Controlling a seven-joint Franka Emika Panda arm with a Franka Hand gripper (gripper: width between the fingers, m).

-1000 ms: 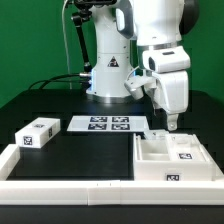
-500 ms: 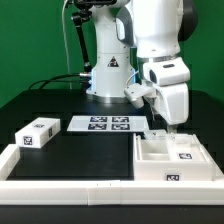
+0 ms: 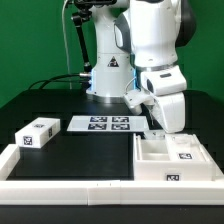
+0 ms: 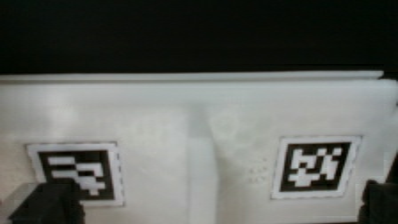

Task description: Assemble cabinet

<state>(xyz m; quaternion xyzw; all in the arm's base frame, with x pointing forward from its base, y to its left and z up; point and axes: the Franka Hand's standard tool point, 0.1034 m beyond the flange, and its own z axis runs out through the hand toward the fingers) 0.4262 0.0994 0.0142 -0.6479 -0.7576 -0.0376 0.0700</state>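
The cabinet's large white box body [image 3: 176, 163] lies at the exterior view's right, with a tag on its front wall and a tagged white part [image 3: 186, 152] inside it. A smaller white block [image 3: 36, 133] with tags lies at the left. My gripper [image 3: 164, 131] reaches down behind the body's back edge, with nothing in it. In the wrist view a white surface [image 4: 199, 120] with two tags fills the lower two thirds of the picture. The dark fingertips [image 4: 47, 206] stand far apart at the two corners, so the gripper [image 4: 214, 212] is open.
The marker board [image 3: 106, 124] lies flat at the back centre, in front of the robot's base. A long low white border rail [image 3: 70, 185] runs along the front edge and up the left side. Black cables trail at the back left.
The gripper has come down and slightly to the exterior view's left, closer to the box body's back edge. The parts have not moved.
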